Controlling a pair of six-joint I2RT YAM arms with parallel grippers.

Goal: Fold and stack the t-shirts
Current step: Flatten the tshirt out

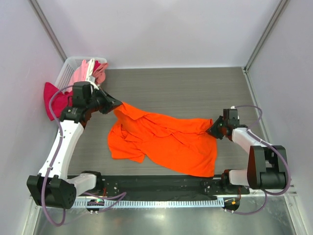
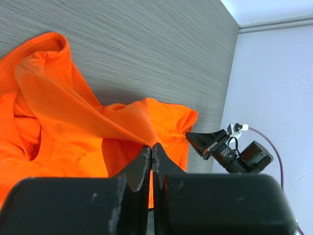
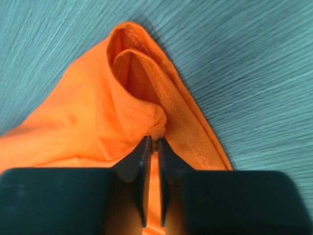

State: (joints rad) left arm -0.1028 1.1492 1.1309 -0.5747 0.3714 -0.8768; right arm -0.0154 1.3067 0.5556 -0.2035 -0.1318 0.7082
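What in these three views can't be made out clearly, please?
- Top view: the number of bunched shirts in the basket; they overlap, and the left arm covers part of the magenta t-shirt.
- Left wrist: the near part of the orange t-shirt, hidden behind the left gripper.
- Right wrist: most of the orange t-shirt, cut off by the left edge and the right gripper; the table is blurred.

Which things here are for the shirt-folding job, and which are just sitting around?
For the job:
orange t-shirt, with left claw and right claw pinching it
dark red t-shirt beside the white basket
pink t-shirts in it

Just sitting around:
white basket
table
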